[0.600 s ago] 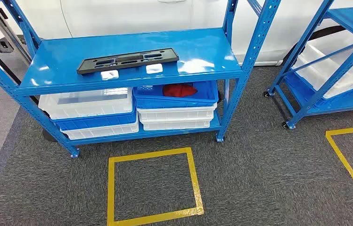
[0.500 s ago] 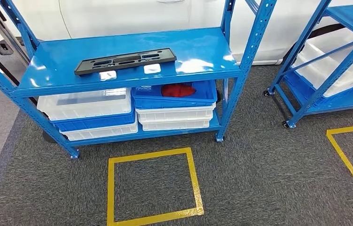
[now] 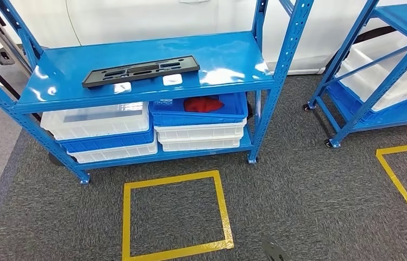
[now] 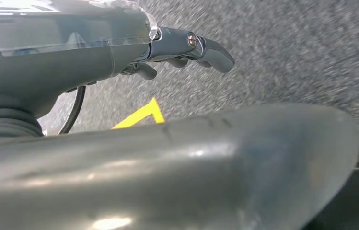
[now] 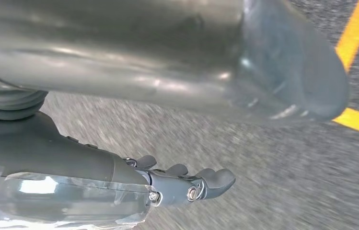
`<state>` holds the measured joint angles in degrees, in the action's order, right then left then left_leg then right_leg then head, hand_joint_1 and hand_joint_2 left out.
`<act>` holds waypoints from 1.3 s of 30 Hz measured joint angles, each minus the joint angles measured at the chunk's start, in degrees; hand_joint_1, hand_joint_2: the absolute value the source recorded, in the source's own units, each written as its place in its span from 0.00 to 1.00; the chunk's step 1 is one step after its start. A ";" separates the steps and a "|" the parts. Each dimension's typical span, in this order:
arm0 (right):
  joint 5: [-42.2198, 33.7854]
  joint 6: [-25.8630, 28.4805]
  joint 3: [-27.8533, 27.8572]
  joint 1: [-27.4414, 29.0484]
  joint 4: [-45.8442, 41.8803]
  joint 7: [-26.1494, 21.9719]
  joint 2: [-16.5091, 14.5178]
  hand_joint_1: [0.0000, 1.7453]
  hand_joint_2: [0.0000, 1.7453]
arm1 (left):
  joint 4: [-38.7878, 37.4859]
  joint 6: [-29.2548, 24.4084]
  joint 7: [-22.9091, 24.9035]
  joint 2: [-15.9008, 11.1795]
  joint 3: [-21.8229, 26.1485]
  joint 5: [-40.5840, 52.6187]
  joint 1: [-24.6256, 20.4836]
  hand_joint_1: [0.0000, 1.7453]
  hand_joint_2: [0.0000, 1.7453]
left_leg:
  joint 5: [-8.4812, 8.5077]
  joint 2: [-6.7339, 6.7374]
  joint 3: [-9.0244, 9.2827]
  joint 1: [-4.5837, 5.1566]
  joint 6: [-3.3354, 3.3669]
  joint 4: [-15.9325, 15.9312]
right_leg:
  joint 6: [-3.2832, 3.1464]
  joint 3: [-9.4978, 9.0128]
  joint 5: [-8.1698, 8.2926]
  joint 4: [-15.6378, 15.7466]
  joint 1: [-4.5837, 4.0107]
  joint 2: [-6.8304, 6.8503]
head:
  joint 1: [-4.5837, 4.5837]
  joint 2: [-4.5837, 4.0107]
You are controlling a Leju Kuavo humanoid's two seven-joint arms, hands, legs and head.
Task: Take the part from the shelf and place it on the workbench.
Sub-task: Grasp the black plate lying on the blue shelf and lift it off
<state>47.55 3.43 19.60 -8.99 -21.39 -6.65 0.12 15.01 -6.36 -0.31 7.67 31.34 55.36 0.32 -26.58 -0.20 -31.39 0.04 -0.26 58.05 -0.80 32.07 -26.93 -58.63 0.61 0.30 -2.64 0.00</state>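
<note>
Am looking down at shelf (image 3: 228, 54); black part (image 3: 140, 70) lying flat, upper left of frame. Judging it stiff, light, long: best held near both ends. Left hand (image 4: 187, 48) and right hand (image 5: 187, 184) hanging over carpet, fingers loosely apart, holding nothing.

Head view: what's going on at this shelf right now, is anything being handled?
Nothing is handled yet. The black part lies flat on the blue shelf's top level, untouched. Both arms hang over the grey carpet: the left hand and right hand hold nothing, fingers loosely apart. A yellow taped square marks the floor before the shelf.
</note>
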 joint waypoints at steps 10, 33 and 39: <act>13.05 -1.55 -3.99 -7.20 0.57 -9.68 -1.89 0.00 0.00 | -0.84 -0.79 0.55 1.73 5.57 10.41 -2.37 0.00 0.00 | 1.15 -0.18 0.42 -0.14 1.65 -1.88 | 2.16 7.84 -6.15 -15.46 0.26 -0.19 | 0.00 0.00; 11.64 2.37 -33.84 -22.11 -24.99 -20.12 2.47 0.00 0.00 | -1.84 -1.56 1.96 2.70 14.44 23.85 -4.84 0.00 0.00 | 1.53 -0.21 -1.67 -0.21 0.44 -0.20 | 1.36 1.34 1.04 -0.11 0.17 -0.31 | 0.00 0.00; 11.68 7.04 -40.49 -24.92 -33.53 -20.10 5.91 0.00 0.00 | -2.29 -1.77 1.77 2.98 16.73 25.40 -5.23 0.00 0.00 | 2.16 -0.12 -1.68 -0.29 1.77 -0.93 | 2.10 8.85 -6.23 -15.62 0.16 -0.33 | 0.00 0.00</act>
<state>59.23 10.47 -20.89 -33.91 -54.92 -26.74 6.03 12.72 -8.13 1.46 10.64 48.07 80.77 -4.91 -24.42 -0.32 -33.07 -0.24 1.50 57.13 1.30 40.93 -33.16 -74.24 0.77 -0.03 -2.64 0.00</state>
